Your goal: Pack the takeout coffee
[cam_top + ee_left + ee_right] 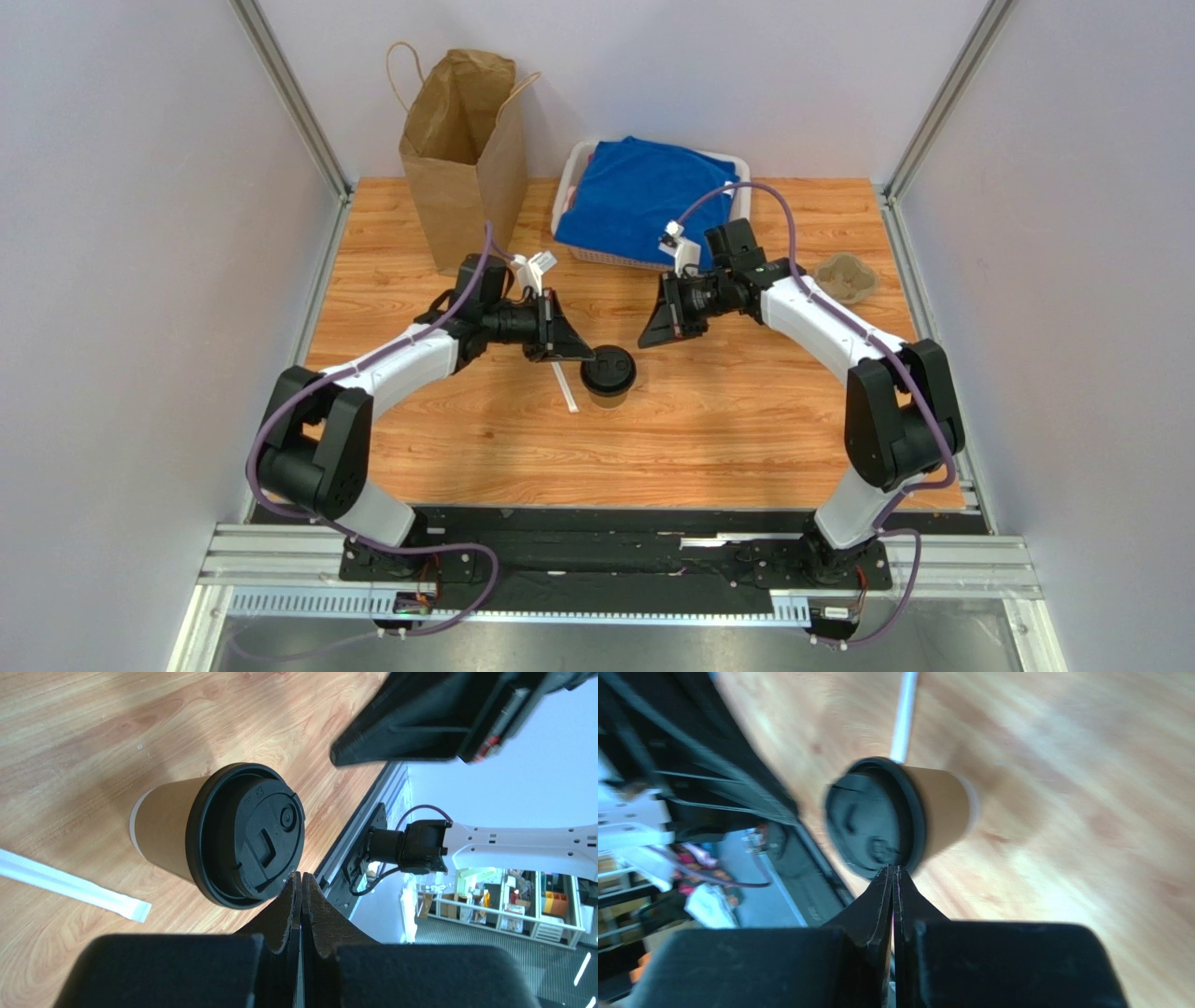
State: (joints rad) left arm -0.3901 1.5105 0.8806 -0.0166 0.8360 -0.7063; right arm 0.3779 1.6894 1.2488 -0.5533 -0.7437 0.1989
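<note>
The takeout coffee (610, 374), a kraft-brown cup with a black lid, stands upright in the middle of the wooden table. It fills the left wrist view as a lidded takeout coffee (224, 836) and shows blurred in the right wrist view as the takeout coffee (899, 819). My left gripper (578, 346) hovers just left of the lid, jaws pressed together on nothing; its tips (302, 876) sit by the lid's rim. My right gripper (650, 332) hangs to the upper right of the cup, also shut and empty, its gripper tips (893, 869) near the lid's edge.
A tall brown paper bag (463, 147) stands open at the back left. A white bin with blue cloth (645, 196) sits behind the right gripper. A grey pulp carrier (847, 277) lies at the right edge. A wrapped white straw (564, 385) lies left of the cup.
</note>
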